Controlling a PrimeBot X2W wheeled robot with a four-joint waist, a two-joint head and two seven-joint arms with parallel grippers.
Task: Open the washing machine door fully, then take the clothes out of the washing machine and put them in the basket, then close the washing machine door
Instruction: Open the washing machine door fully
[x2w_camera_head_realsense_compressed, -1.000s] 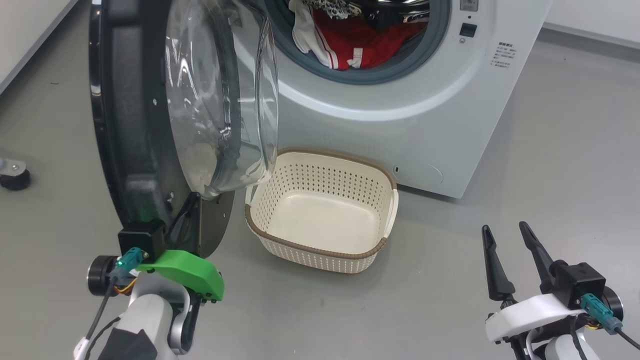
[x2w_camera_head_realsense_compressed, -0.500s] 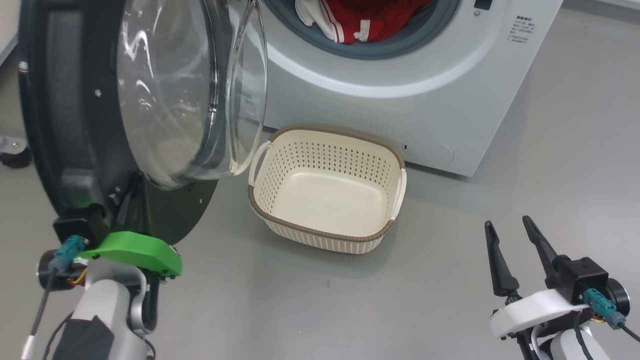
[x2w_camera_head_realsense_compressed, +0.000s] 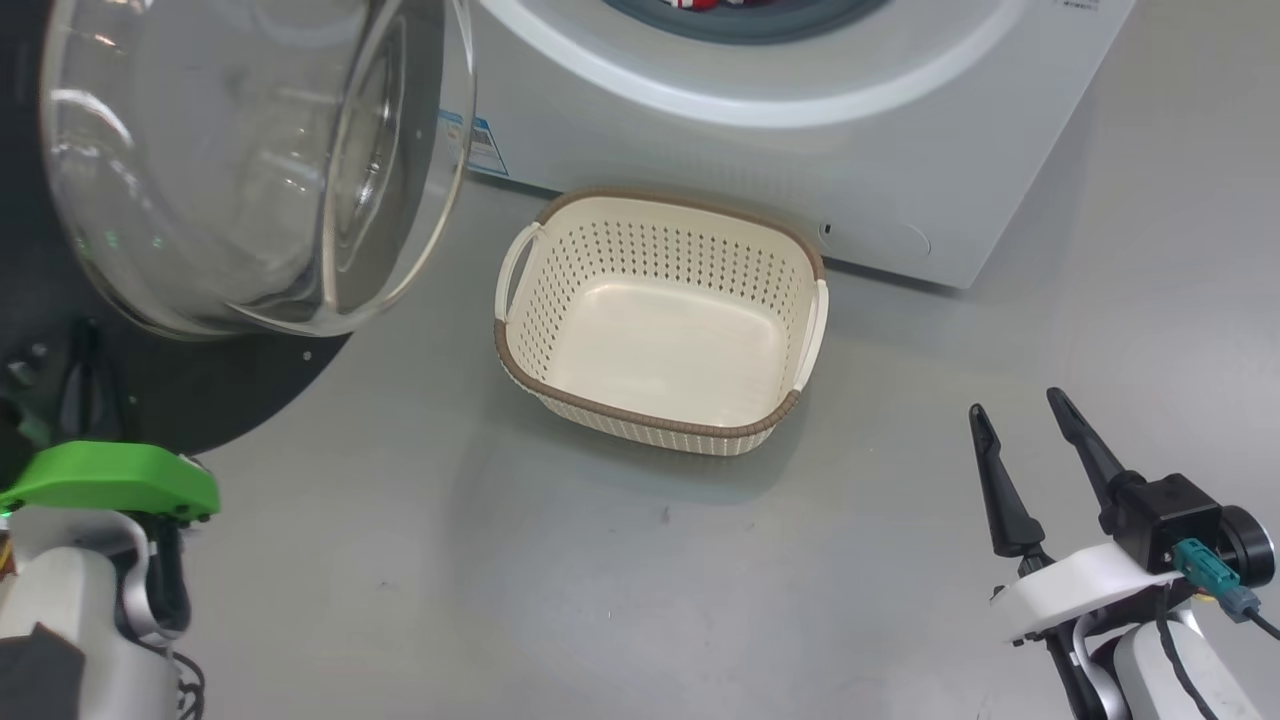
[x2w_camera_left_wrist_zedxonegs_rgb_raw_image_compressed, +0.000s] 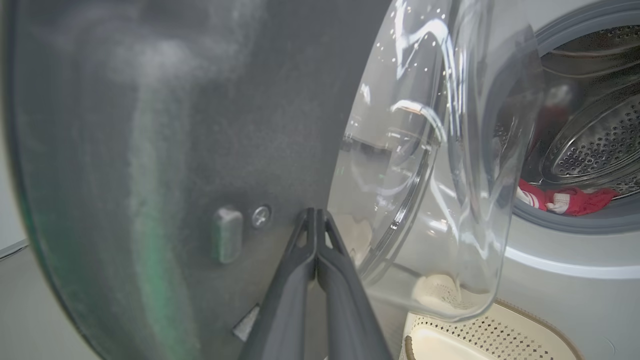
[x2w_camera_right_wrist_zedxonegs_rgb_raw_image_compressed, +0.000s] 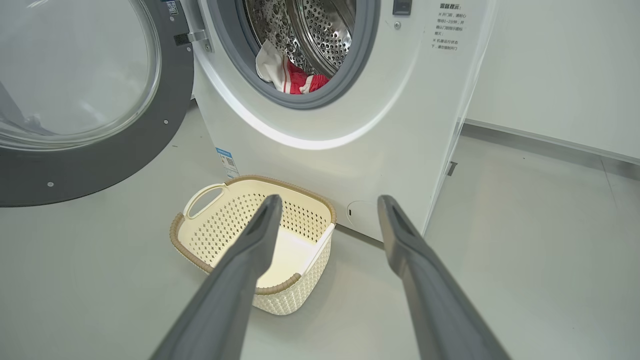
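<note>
1. The washing machine door (x2w_camera_head_realsense_compressed: 250, 170) is seen swung open at the left of the washing machine (x2w_camera_head_realsense_compressed: 800, 150), with its clear glass bowl bulging out from the black ring.
2. The clothes (x2w_camera_right_wrist_zedxonegs_rgb_raw_image_compressed: 297, 80), red with white trim, are seen lying in the perforated steel drum (x2w_camera_right_wrist_zedxonegs_rgb_raw_image_compressed: 320, 30), at the lower edge of the opening inside the grey seal.
3. The basket (x2w_camera_head_realsense_compressed: 650, 415) is stood empty on the grey floor (x2w_camera_head_realsense_compressed: 600, 600), just in front of the machine and below the opening; a blue label sticker (x2w_camera_head_realsense_compressed: 487, 145) is seen on the machine front to its left.
4. The left gripper (x2w_camera_left_wrist_zedxonegs_rgb_raw_image_compressed: 316, 212) is pressed fully together with nothing between its fingers; its tips are placed at the door's dark inner face, beside a screw and a small grey stud. Contact with the face cannot be told.
5. The right gripper (x2w_camera_head_realsense_compressed: 1015, 402) is held spread wide and empty above the floor, well to the right of the basket, with its fingers pointed toward the machine.
</note>
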